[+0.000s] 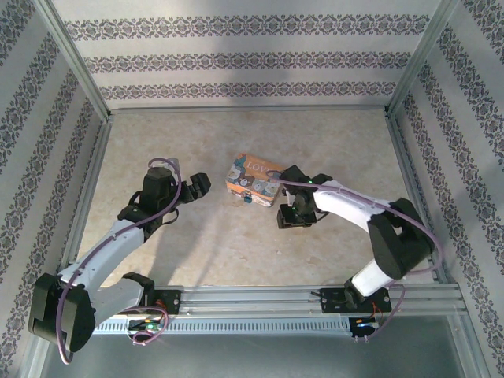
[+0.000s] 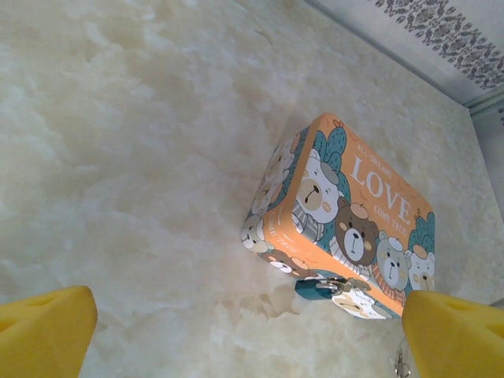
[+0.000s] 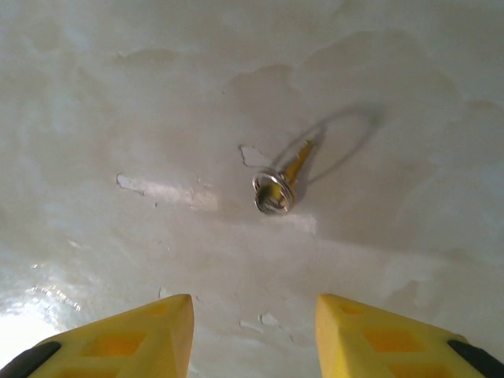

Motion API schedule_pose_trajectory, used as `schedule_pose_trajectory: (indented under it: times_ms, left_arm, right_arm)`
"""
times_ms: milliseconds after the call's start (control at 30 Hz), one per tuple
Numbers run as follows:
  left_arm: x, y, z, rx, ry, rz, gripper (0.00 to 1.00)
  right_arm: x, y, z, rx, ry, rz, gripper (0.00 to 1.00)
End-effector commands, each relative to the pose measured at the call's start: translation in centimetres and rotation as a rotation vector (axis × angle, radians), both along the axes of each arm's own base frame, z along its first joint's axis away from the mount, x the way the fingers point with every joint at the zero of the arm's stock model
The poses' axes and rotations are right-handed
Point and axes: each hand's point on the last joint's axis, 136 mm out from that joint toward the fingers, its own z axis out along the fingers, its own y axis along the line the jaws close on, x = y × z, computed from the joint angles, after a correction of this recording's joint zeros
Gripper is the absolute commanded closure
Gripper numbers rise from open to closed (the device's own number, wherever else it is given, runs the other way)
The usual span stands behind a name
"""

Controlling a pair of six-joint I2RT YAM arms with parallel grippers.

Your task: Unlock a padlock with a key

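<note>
The padlock (image 2: 319,288), small and dark blue with a silvery shackle, hangs on the front clasp of the orange "LOVE" bear-print box (image 2: 346,213); from above it is a dark speck (image 1: 247,198) at the box's near edge. My left gripper (image 2: 252,339) is wide open, its yellow fingertips (image 2: 47,331) well short of the box and to its left (image 1: 193,187). The key (image 3: 277,185), a slim metal piece on a small wire ring, lies flat on the table. My right gripper (image 3: 252,323) hovers just short of it with its jaws apart and nothing between them.
The box (image 1: 253,179) stands mid-table between both arms. My right gripper (image 1: 287,213) is low over the table just right of the box's near corner. Patterned walls with metal rails (image 1: 252,110) enclose the marbled tabletop (image 1: 236,260).
</note>
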Motion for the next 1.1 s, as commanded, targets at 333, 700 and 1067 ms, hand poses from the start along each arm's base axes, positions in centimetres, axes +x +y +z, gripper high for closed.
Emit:
schedule_pose_trajectory:
  times_ms: [333,700,1067]
  left_arm:
    - [0.7,0.0,-0.4,-0.035,0.03,0.034,0.01]
    - [0.9,-0.1,-0.7,-0.038,0.041,0.038,0.01]
    - [0.9,-0.1,-0.8,-0.044,0.046,0.038,0.01]
  right_arm:
    - [2.3,0.3,-1.3,-0.083,-0.036,0.02,0.6]
    - [2.5,0.5,-2.2,-0.084,-0.03,0.026,0.7]
    - [2.4,0.2,-2.9,-0.106,-0.021,0.028,0.85]
